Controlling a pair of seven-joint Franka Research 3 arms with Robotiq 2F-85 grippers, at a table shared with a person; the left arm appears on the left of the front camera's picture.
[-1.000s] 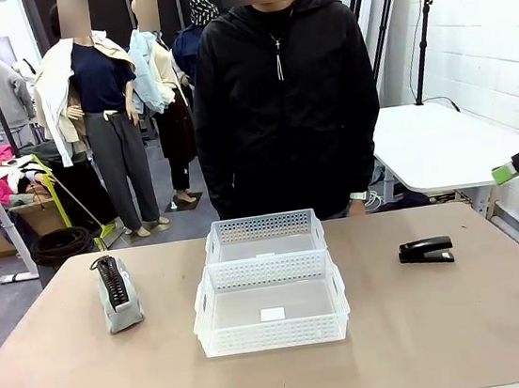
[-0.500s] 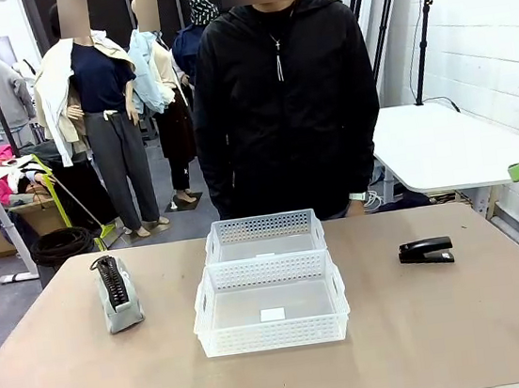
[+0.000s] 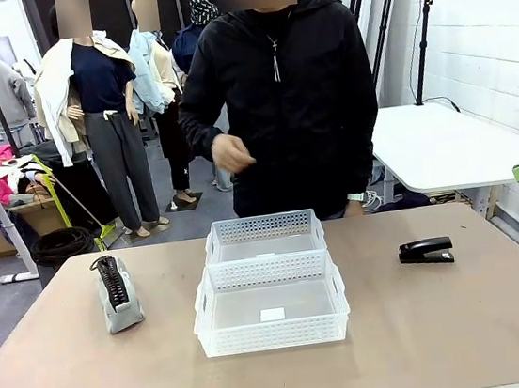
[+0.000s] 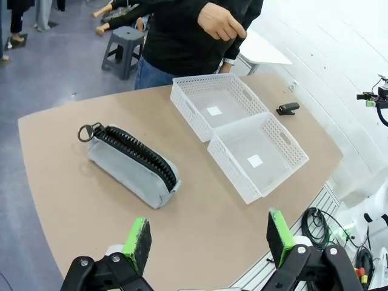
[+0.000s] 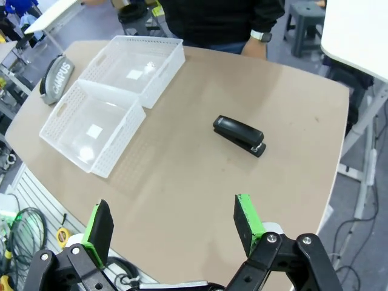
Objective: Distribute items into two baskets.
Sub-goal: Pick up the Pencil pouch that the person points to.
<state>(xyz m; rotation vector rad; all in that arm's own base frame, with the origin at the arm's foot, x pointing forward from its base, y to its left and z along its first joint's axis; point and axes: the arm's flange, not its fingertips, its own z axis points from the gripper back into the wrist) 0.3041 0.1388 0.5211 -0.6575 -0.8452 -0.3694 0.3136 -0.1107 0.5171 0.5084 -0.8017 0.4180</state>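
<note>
- Looking at this, your right gripper (image 5: 173,219) is up off the worktop's (image 5: 182,176) right edge, jaws wide, nothing in them. The stapler (image 5: 239,136) lies ahead of it near that edge, long axis along the far edge.
- Your left gripper (image 4: 208,235), wide and empty too, is nearer the grey CAMPUS pouch (image 4: 130,165) by the left edge.
- The near basket (image 3: 273,334) and far basket (image 3: 264,227) sit mid-worktop.

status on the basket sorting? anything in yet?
Done: nothing; the near basket and far basket are both empty. In hand: nothing; left gripper and right gripper hang open above the table. Left: grey CAMPUS pouch lies left of the baskets, black stapler right of them, both on the table.
</note>
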